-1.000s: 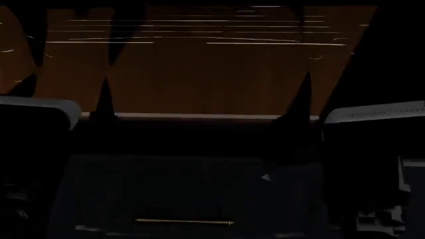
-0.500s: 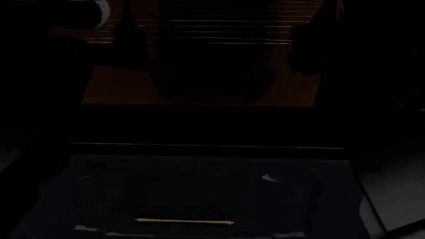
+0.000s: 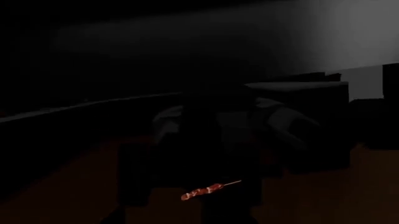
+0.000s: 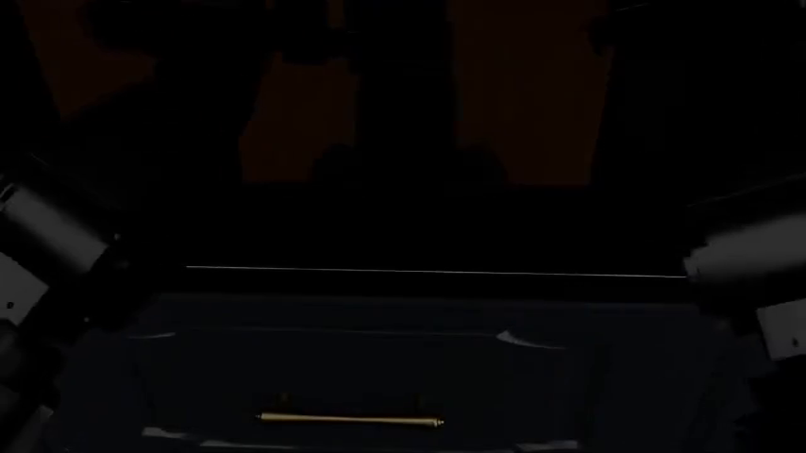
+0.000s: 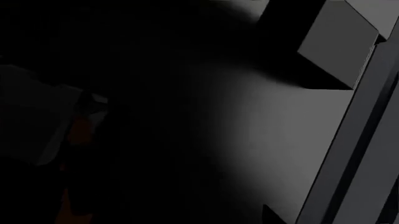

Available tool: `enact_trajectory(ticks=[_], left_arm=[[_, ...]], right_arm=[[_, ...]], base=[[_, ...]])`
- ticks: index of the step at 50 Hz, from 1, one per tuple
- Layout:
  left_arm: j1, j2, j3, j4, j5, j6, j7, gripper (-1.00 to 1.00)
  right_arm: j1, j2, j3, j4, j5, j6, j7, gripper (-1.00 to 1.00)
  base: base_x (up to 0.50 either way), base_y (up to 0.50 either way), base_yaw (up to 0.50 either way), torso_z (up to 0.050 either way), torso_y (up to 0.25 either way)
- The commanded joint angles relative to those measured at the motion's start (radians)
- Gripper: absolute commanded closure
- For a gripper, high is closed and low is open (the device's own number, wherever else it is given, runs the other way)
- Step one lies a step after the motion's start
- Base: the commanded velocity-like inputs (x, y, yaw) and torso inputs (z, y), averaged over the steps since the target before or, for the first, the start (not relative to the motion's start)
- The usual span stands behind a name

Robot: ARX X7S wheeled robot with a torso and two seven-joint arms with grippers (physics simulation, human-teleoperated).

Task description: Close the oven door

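In the head view, the left arm (image 4: 44,236) was seen at the left edge. The oven door (image 4: 416,226) was found in the middle, its thin bright edge above a drawer front (image 4: 377,377) with a brass handle (image 4: 349,420). The right arm (image 4: 749,255) was seen at the right. Whether either gripper was released or clenched could not be told.

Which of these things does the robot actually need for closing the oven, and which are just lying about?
Part of the job:
- oven door, dark and hard to make out

Just lying about:
- meat skewer
- drawer front below the door
- its brass bar handle
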Motion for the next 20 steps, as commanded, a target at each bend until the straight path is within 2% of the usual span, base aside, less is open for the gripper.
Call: enact_trajectory(ticks=[1, 5, 12, 20], left_arm=[[-0.195, 0.044, 0.54, -0.472, -0.566, 0.267, 0.09, -1.0], [-0.22, 0.044, 0.675, -0.511, -0.726, 0.284, 0.092, -1.0], [-0.243, 0.044, 0.767, -0.545, -0.882, 0.293, 0.087, -1.0], [-0.247, 0.044, 0.805, -0.537, -0.909, 0.294, 0.078, -1.0]], right_arm=[[0.163, -0.106, -0.039, 0.541, -0.091, -0.279, -0.085, -1.0], [0.23, -0.168, -0.013, 0.797, -0.077, -0.442, -0.108, -1.0], [0.239, -0.176, 0.031, 0.801, -0.092, -0.43, -0.107, -1.0], [0.236, -0.177, 0.066, 0.8, -0.121, -0.42, -0.119, -1.0]], base=[[0.09, -0.01, -0.01, 0.011, 0.0], [0.08, -0.01, 0.0, 0.011, 0.0], [0.06, -0.01, 0.0, 0.005, 0.0], [0.05, -0.01, 0.0, 0.003, 0.0]])
